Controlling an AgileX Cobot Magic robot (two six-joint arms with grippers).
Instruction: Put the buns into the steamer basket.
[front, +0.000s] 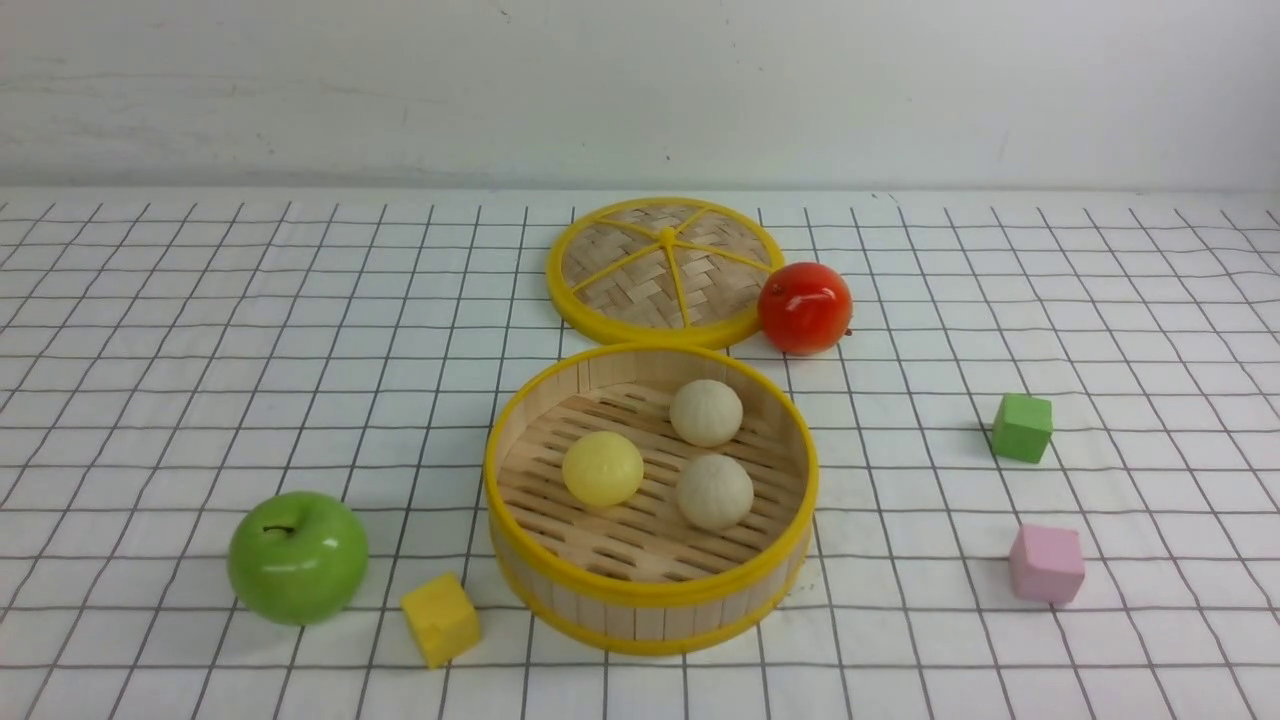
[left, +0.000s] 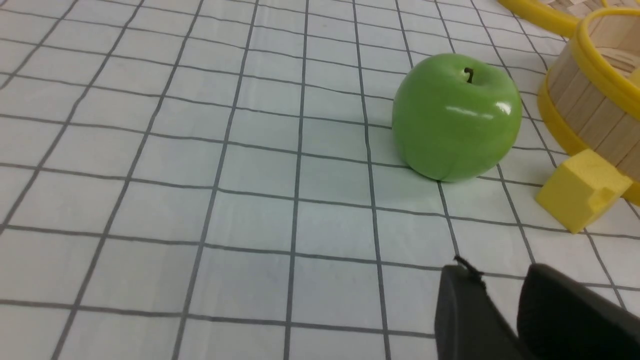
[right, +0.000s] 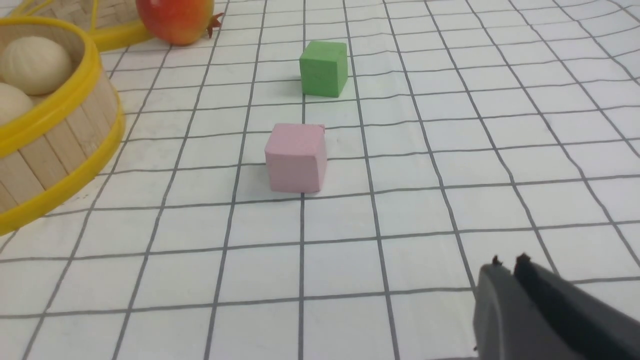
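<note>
Counter covered in white grid cloth carries everything. Farthest left sits the green apple, with the yellow cube just beside it and close to the wall of the steamer basket. In the left wrist view the left claw hangs above bare cloth near the apple, its two dark fingertips a small gap apart, grasping nothing. The steamer basket stands upright at the centre, and all three buns lie on its slatted floor: the pale yellow bun on the left, one cream bun farther back and another cream bun nearer. Behind the basket lies the flat woven lid, with the red fruit touching its right edge. Farther right are the green cube and the pink cube, apart from each other. The right claw is clenched, tips nearly together, empty, near the pink cube.
</note>
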